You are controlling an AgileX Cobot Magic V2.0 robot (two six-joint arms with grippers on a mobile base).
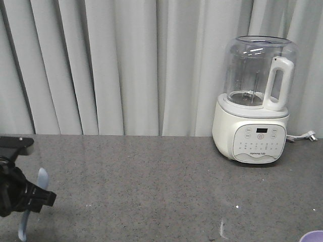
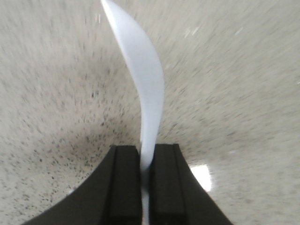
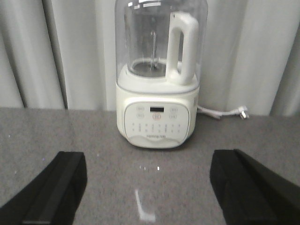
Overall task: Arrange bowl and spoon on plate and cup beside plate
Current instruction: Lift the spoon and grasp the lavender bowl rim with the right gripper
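1. The black left gripper (image 2: 145, 151) has its pads pressed together on the short pale blue plastic spoon (image 2: 147, 84), which is pinched edge-on.
2. The spoon's long axis runs straight out ahead of the fingers in the wrist view. From the front it stands steep, with one end above the grip and one below. I cannot tell which end is the scoop.
3. The small round lavender plastic bowl (image 1: 313, 236) shows only a sliver of rim, well apart to this gripper's right.
4. The light blue plate and the brown paper cup are in no view.
5. The right gripper (image 3: 147, 164) has its fingers spread wide with nothing between them. The white blender with a clear jar (image 3: 157, 93) stands dead ahead of it on the grey speckled countertop (image 3: 93, 136).
6. Judgement: the left arm carries the spoon to its right, but the set-down spot is unconfirmed.
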